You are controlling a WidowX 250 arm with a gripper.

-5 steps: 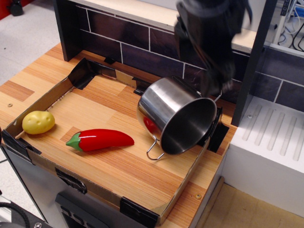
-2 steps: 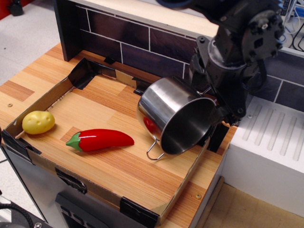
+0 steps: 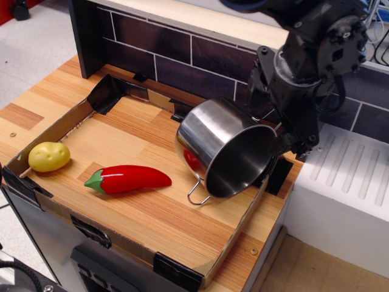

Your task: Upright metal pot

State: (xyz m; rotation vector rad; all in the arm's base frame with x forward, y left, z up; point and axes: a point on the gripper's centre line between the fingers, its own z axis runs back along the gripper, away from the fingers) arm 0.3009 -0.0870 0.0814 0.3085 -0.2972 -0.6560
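Observation:
The metal pot (image 3: 209, 135) lies on its side at the right of the wooden tray (image 3: 121, 210), its dark open mouth facing front right. One wire loop handle (image 3: 196, 193) rests on the wood. My gripper (image 3: 296, 141) is black and hangs just right of and behind the pot's upper rim, close to the rim. Its fingers are seen from the back, but they are open and hold nothing.
A red pepper (image 3: 129, 179) lies left of the pot and a yellow potato (image 3: 48, 156) near the tray's left edge. A dark tiled wall (image 3: 182, 58) stands behind. A white ridged surface (image 3: 346, 194) is on the right.
The arm has come down and to the right, from above the pot to beside its upper rim. In the last half second it shifted slightly right. The pot has not moved.

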